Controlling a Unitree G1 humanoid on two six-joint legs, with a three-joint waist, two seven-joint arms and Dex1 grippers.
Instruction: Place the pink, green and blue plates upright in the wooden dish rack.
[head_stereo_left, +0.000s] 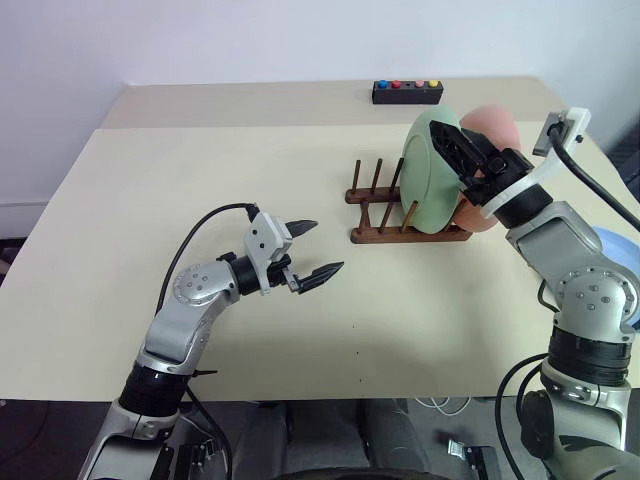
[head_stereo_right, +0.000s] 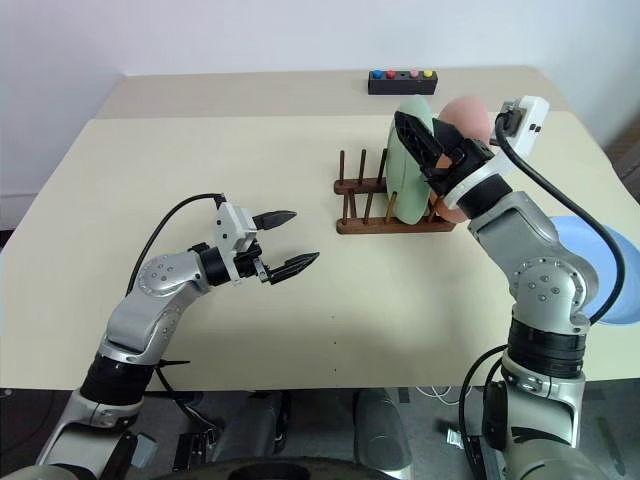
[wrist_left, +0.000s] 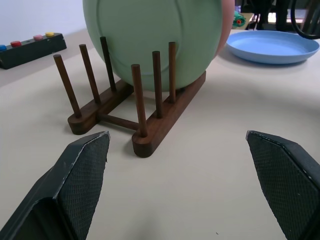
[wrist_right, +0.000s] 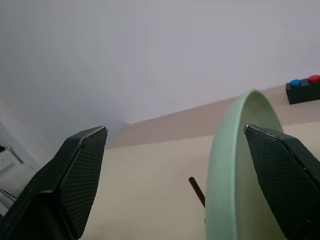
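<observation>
The pale green plate (head_stereo_left: 428, 172) stands upright between the pegs of the dark wooden dish rack (head_stereo_left: 385, 213). Right behind it in the same rack stands the pink plate (head_stereo_left: 492, 124). My right gripper (head_stereo_left: 465, 150) is open at the green plate's upper edge; in the right wrist view the green rim (wrist_right: 225, 175) rises between its wide-spread fingers, close to one of them. The light blue plate (head_stereo_right: 600, 262) lies flat on the table at the far right, beside my right arm. My left gripper (head_stereo_left: 315, 250) hangs open and empty over the table, pointing at the rack (wrist_left: 160, 120).
A small black box with coloured buttons (head_stereo_left: 407, 92) sits at the back of the table behind the rack. Several free pegs stand at the rack's left end. The beige table (head_stereo_left: 200, 180) stretches wide to the left.
</observation>
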